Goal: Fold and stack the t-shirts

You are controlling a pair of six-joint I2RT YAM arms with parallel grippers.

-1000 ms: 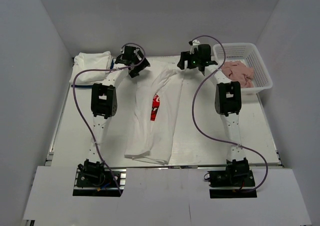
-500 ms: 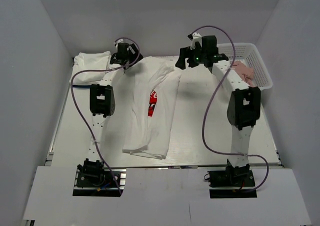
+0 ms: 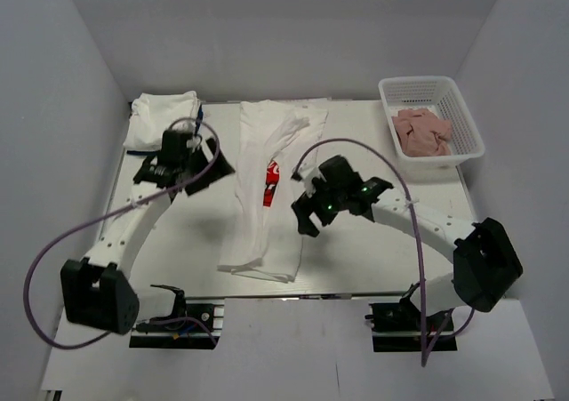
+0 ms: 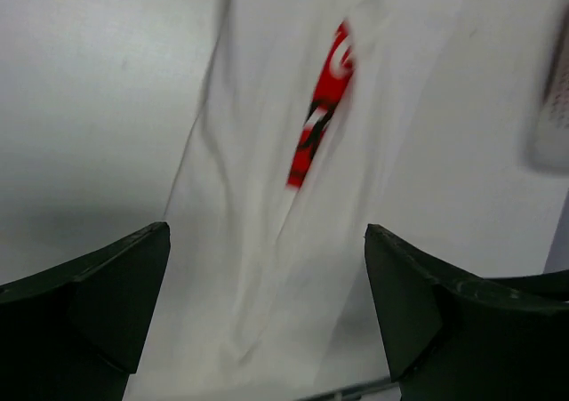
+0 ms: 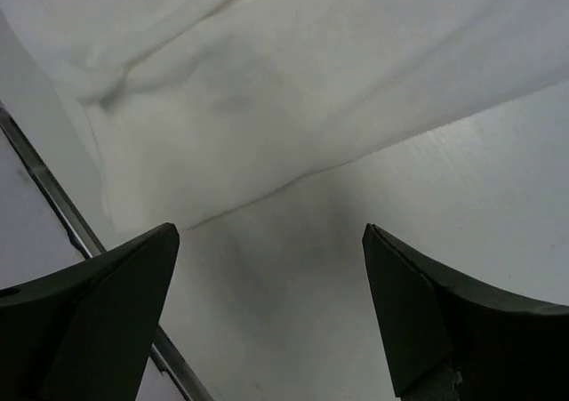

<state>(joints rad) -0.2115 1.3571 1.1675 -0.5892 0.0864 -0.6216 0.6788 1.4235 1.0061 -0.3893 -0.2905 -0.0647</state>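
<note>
Step, as judged: crosswise fold. The shirt (image 3: 267, 196) lies as a long strip between left claw (image 3: 203, 164) and right claw (image 3: 304, 207), both released and empty. Next: grasp both hem corners

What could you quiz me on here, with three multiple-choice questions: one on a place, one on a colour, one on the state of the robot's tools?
1. Where does the white basket stand?
A. The far right corner of the table
B. The near left corner
C. The middle

2. What colour is the print on the long t-shirt?
A. Blue
B. Red
C. Green

3. How do the left tool and the right tool stand?
A. Both open, holding nothing
B. Both shut on the shirt
C. One shut on the basket

Answers:
1 A: the overhead view shows it at the far right, with pink cloth inside.
2 B: a red patch shows along the shirt's fold.
3 A: each wrist view shows fingers wide apart, with nothing gripped.
</note>
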